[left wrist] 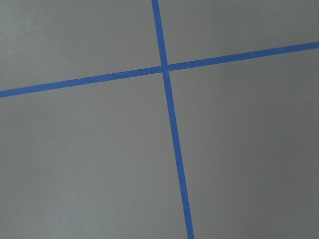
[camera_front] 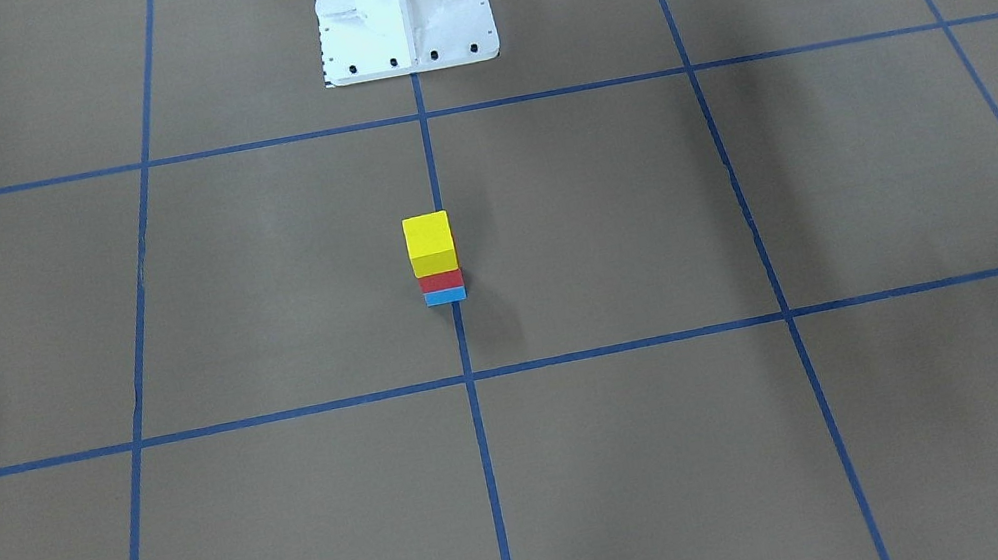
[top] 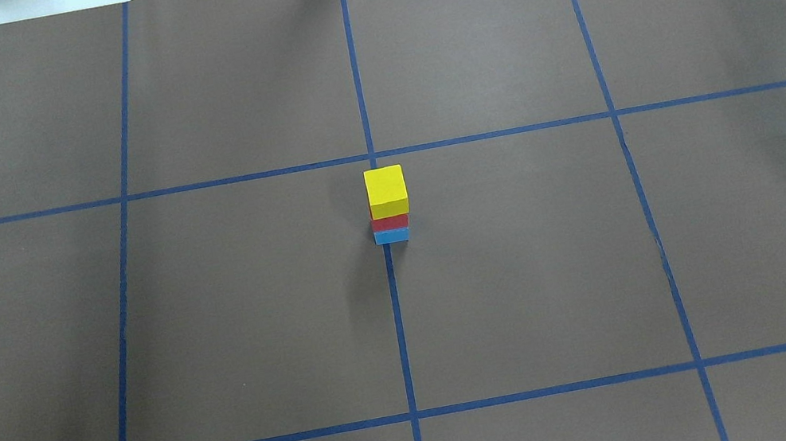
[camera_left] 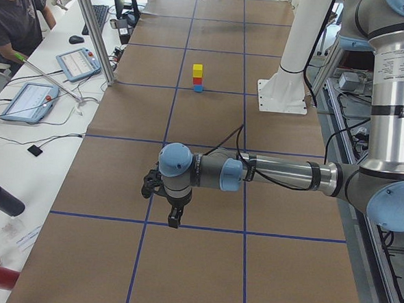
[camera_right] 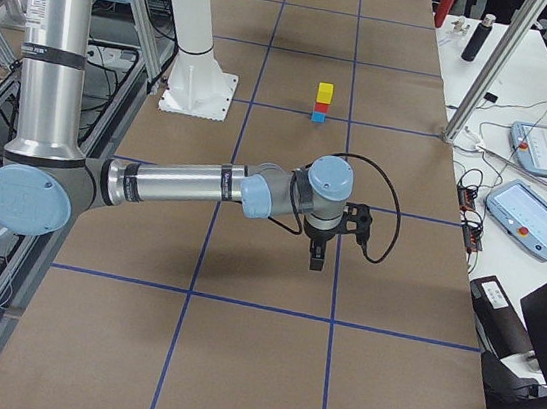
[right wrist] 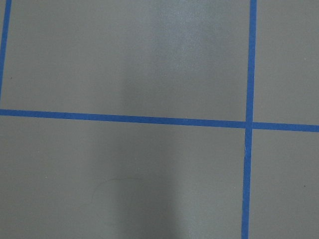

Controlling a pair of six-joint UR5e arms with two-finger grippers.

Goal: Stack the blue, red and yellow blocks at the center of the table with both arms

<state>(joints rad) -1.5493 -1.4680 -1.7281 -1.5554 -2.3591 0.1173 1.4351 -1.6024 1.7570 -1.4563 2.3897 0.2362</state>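
A sky-blue matte cube (camera_front: 445, 296) sits on the brown matte table (camera_front: 162, 326), with a red matte cube (camera_front: 441, 280) on it and a yellow matte cube (camera_front: 430, 243) on top, so the 3 form 1 upright stack. The stack stands at the middle of the table, on a blue tape line (camera_front: 463, 347), in front of the white metal pedestal (camera_front: 402, 2) and well apart from every table edge.

Both grippers are well apart from the stack. The left gripper (camera_left: 174, 222) hangs over the table toward its left end, and the right gripper (camera_right: 314, 260) toward its right end. Bare table lies between each gripper and the cubes, and on all 4 sides of the stack.

The left arm (camera_left: 283, 173) reaches out with its forearm about level over the table, the wrist bent so the gripper points straight down. The right arm (camera_right: 185, 185) holds the mirrored pose. Each wrist camera shows only brown surface and crossing tape. Both grippers appear only in the side views, so I cannot tell whether their fingers are apart or together.
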